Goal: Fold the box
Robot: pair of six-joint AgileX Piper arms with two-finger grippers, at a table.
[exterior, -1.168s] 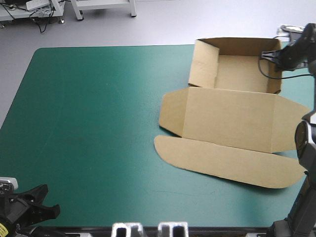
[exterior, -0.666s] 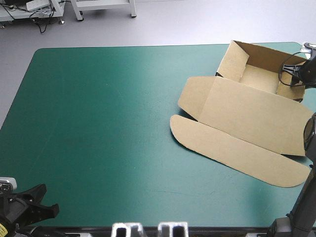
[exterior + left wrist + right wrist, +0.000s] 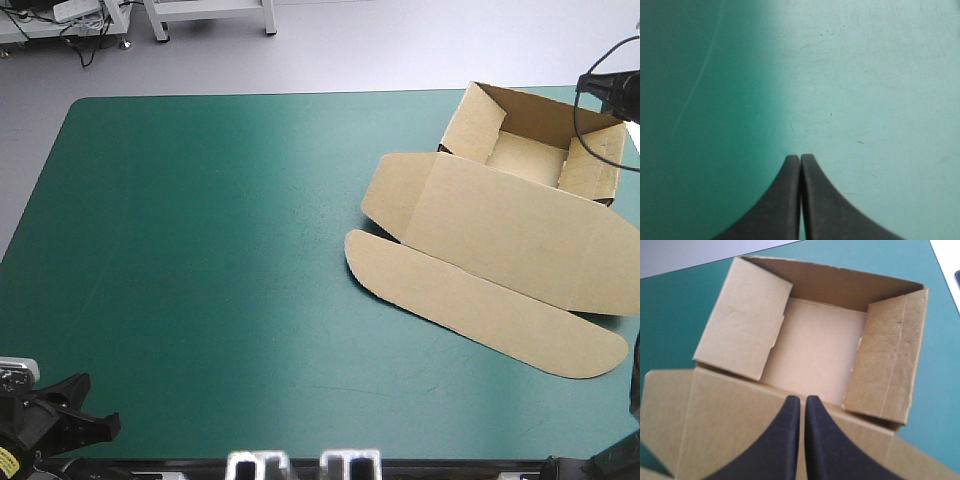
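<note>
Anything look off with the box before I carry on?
The box lies askew to the table edges, close to the right side; its flat lid may overhang there. No tears show. The right gripper hangs shut above it.

No readable text, label, brand or number on box [image 3: 500,215] or teal-green cover [image 3: 200,250]

The box [image 3: 500,215] lies on the far right part of the table [image 3: 200,250], its open tray [image 3: 528,158] toward the far edge, its lid [image 3: 490,290] flat toward the near side. The right hand [image 3: 799,397] hangs above the lid beside the tray's near wall. The left hand [image 3: 800,157] is at the near left corner, well apart.
</note>
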